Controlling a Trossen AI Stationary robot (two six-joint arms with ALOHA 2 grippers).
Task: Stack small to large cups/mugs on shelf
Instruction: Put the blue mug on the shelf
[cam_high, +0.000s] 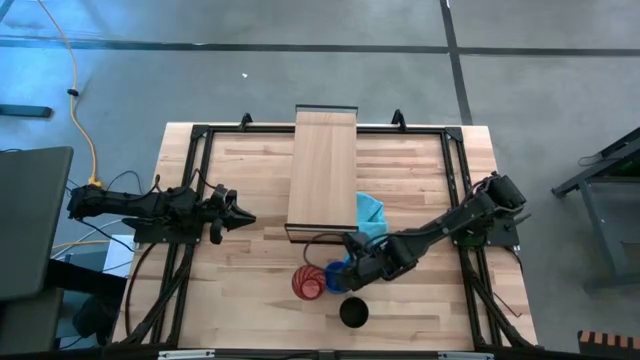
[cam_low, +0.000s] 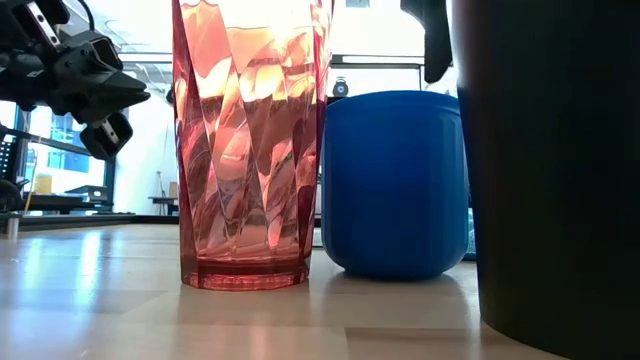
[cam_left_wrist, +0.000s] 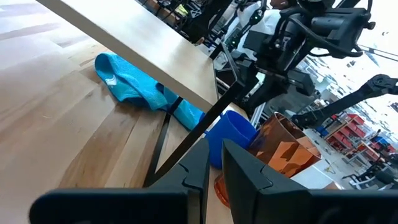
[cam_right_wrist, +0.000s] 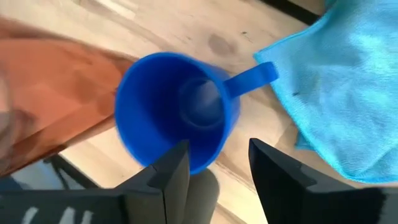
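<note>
Spread right fingers (cam_right_wrist: 214, 168) hover over the upright blue mug (cam_right_wrist: 177, 112), handle toward the light-blue cloth (cam_right_wrist: 348, 81).

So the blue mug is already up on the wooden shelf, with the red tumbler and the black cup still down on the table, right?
Not quite. The blue mug stands on the table too, beside the red tumbler, with the black cup nearby. The high view shows the shelf bare, and the right gripper, open, over the mug.
</note>
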